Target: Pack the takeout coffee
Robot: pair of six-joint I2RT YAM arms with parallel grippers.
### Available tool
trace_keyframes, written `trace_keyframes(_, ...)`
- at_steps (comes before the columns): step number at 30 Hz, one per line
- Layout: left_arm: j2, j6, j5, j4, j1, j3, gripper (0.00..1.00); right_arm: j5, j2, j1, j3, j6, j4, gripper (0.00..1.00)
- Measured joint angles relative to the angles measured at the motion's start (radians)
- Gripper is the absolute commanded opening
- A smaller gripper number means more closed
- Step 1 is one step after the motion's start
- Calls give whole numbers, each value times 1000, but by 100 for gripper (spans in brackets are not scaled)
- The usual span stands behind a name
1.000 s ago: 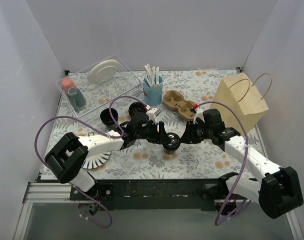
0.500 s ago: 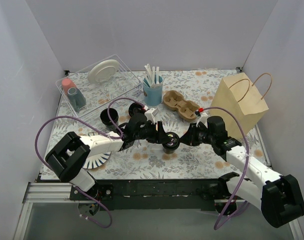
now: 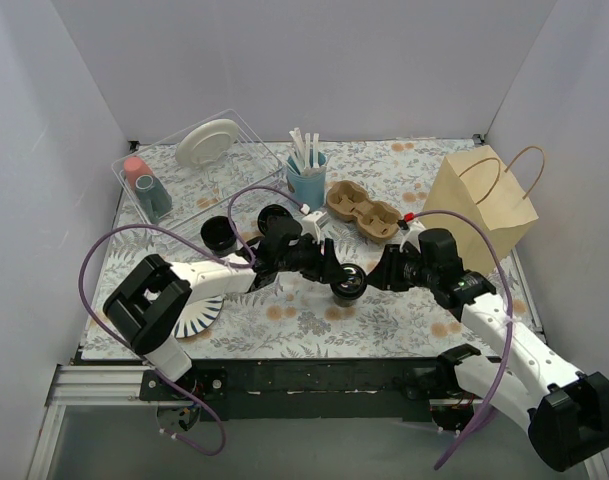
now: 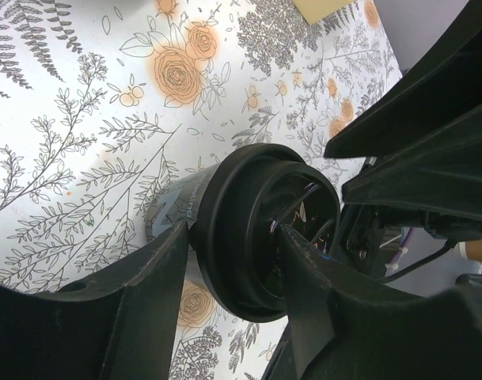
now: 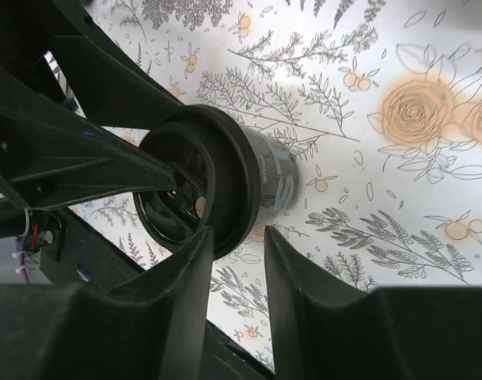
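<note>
The takeout coffee [image 3: 347, 283], a small grey patterned cup with a black sip lid, is tilted over the floral cloth at the table's middle, its lid facing up. My left gripper [image 3: 333, 272] is shut on it: in the left wrist view both fingers [image 4: 157, 273] press the lid's rim [image 4: 260, 226]. My right gripper [image 3: 377, 276] comes in from the right and stands open. In the right wrist view the cup [image 5: 225, 190] lies just beyond its fingertips [image 5: 195, 257], and the lid's edge and cloth show between them. The brown paper bag [image 3: 484, 200] stands upright at the back right.
A cardboard cup carrier [image 3: 362, 210] lies behind the grippers, beside a light blue cup with white sticks [image 3: 306, 180]. Two lidless black cups [image 3: 219, 233] [image 3: 275, 217] sit to the left. A clear bin [image 3: 239, 165] holds a white plate [image 3: 208, 142]. Another plate [image 3: 196, 315] lies under my left arm.
The left gripper and the coffee have shifted slightly to the right. The right gripper has barely moved, and its jaws stand a little wider than half a second ago.
</note>
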Motion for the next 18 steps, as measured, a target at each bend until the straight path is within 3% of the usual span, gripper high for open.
trace_keyframes(8,35,58,72,-35,15,47,45,-40,69,-15,104,-95,-43,57)
trace_keyframes(18,64,106,113,-67,23,90,45,-150,236,-32,138,-194,-46,52)
